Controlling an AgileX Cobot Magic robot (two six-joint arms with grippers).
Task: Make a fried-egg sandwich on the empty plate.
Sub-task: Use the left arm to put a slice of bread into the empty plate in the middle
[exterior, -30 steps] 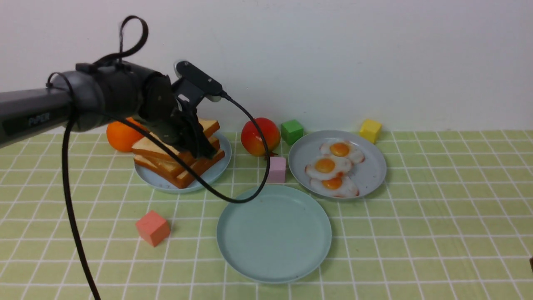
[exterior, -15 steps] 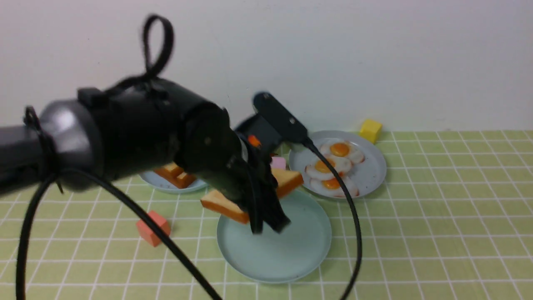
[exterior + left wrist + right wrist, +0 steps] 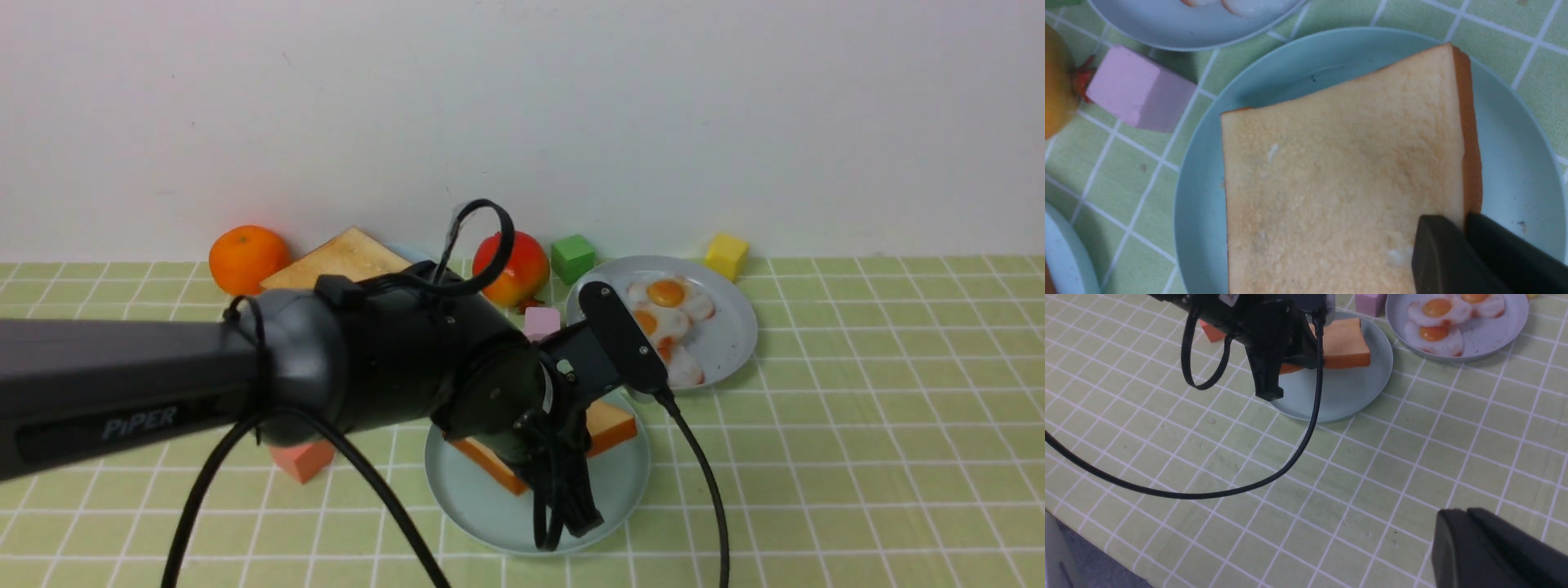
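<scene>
Toast slice point(image 3: 1339, 171) sits low over the empty plate point(image 3: 1515, 163), its corner pinched by the left hand point(image 3: 1464, 230). Fried eggs point(image 3: 669, 296) lie on the greyish plate point(image 3: 731, 335) behind. The right hand point(image 3: 1468, 518) hovers closed, empty, above the bench point(image 3: 1372, 477).

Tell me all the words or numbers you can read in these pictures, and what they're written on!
"PiPER": pale letters on the side of the dark left arm, seen in the front view.
No other word, number or sign shows in any of the three views.
</scene>
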